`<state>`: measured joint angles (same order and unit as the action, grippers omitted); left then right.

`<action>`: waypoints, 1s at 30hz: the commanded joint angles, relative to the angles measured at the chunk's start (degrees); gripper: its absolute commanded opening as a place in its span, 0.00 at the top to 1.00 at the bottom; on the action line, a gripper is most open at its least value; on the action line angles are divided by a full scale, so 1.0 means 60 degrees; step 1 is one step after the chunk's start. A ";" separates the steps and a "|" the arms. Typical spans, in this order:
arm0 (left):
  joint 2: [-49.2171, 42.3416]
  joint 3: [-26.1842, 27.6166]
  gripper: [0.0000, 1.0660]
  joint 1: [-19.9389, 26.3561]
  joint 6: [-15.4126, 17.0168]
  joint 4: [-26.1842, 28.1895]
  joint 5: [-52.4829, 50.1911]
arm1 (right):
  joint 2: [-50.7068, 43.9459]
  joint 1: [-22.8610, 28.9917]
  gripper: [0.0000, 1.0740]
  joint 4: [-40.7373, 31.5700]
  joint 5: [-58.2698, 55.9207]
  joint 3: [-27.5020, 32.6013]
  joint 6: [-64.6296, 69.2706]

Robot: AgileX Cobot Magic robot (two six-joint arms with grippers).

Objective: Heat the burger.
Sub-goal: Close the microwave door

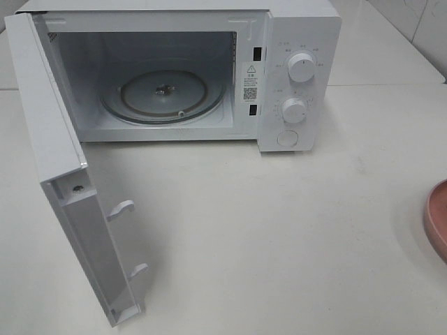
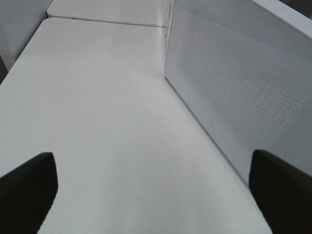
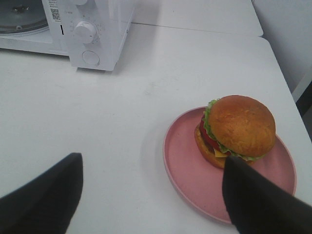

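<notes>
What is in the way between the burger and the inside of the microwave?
Nothing visible. The burger sits on the pink plate, with bare table between it and the microwave. The door is swung wide open and the glass turntable inside is empty. The open right claw hovers near the plate.

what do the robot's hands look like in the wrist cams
Only the finger ends show. The left hand has two plain matte black fingers with blunt, rounded tips. The right hand looks the same: broad black fingers, no visible markings or cables. The arms themselves are out of view.
</notes>
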<state>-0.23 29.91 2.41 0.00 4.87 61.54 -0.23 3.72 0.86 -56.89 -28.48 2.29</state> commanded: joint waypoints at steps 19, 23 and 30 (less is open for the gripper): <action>-0.0172 -0.0029 0.06 0.0010 0.0000 0.0086 -0.0010 | -0.0248 -0.0048 0.29 0.0010 -0.0019 -0.0010 -0.0048; -0.0172 -0.0029 0.06 0.0010 0.0000 0.0086 -0.0010 | -0.0248 -0.0048 0.29 0.0010 -0.0019 -0.0010 -0.0048; -0.0038 0.0115 0.15 0.0010 0.0000 0.0067 -0.0181 | -0.0248 -0.0048 0.29 0.0010 -0.0019 -0.0010 -0.0048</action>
<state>-0.23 29.91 2.41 0.00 4.93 61.54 -0.23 3.72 0.86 -56.89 -28.48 2.29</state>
